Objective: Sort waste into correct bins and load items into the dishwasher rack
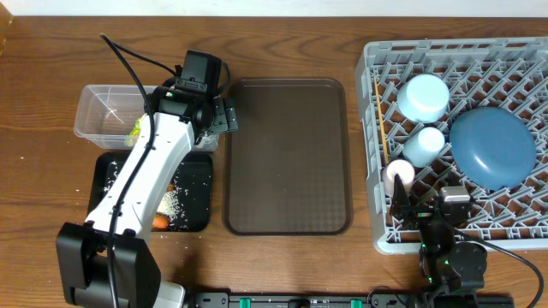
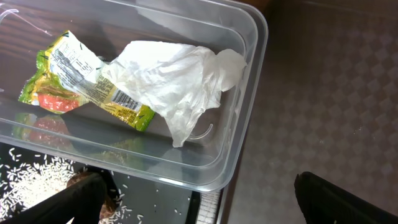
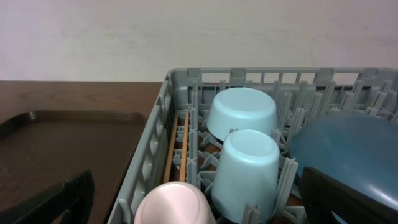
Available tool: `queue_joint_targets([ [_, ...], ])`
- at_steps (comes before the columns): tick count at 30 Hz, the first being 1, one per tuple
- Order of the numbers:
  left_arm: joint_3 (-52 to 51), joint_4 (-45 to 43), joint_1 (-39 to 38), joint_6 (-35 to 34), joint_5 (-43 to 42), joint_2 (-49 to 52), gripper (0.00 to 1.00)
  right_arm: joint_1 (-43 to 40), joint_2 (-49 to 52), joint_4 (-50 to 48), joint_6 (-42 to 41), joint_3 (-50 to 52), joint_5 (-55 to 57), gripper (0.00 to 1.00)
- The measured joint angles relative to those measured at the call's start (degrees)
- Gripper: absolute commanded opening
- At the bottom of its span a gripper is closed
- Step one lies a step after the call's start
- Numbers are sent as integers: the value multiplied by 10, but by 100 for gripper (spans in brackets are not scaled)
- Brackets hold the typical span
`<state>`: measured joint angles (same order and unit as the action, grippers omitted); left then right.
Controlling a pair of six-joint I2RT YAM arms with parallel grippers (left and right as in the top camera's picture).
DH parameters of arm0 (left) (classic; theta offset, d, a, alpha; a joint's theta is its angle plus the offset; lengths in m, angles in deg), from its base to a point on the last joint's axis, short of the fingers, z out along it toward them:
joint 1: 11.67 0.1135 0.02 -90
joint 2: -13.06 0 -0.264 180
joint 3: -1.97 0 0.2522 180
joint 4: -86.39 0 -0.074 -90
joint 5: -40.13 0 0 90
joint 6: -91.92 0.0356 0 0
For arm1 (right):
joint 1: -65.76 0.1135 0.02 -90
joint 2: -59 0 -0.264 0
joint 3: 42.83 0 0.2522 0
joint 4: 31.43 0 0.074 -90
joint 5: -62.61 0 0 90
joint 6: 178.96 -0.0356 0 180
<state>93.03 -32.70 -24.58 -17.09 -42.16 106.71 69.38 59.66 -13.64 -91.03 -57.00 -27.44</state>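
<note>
Wrapper [image 2: 81, 84] and white paper [image 2: 180, 81] in clear tub [image 2: 249, 37], rice [image 1: 171, 203] and carrot piece [image 1: 160, 222] on black tray [image 1: 199, 171], bowl [image 1: 424, 96], cup [image 1: 425, 144], pink cup [image 1: 399, 175], plate [image 1: 492, 147] and chopsticks [image 1: 379, 120] in rack [image 1: 514, 51], brown tray [image 1: 287, 154] between; left gripper [image 2: 199, 205] over tub corner, right gripper [image 3: 199, 208] at rack edge, both agape, empty.

The overhead view looks straight down on the whole table [image 1: 282, 43]: tub [image 1: 98, 111] at 10 o'clock, rack [image 1: 370, 154] at 3. The left wrist view hangs close over the tub [image 2: 258, 37], facing down. The right wrist view sits low at the 6 o'clock edge of the rack [image 3: 146, 168], facing level across it to the wall [image 3: 186, 37]. Overhead shares both
</note>
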Motion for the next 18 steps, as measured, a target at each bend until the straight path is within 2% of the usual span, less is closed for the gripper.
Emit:
queue_joint_targets([
  [11, -1, 0, 0, 0, 0, -11, 98, 0, 0, 0, 0, 0, 0, 99],
  [14, -2, 0, 0, 0, 0, -51, 98, 0, 0, 0, 0, 0, 0, 99],
  [18, -1, 0, 0, 0, 0, -153, 98, 0, 0, 0, 0, 0, 0, 99],
])
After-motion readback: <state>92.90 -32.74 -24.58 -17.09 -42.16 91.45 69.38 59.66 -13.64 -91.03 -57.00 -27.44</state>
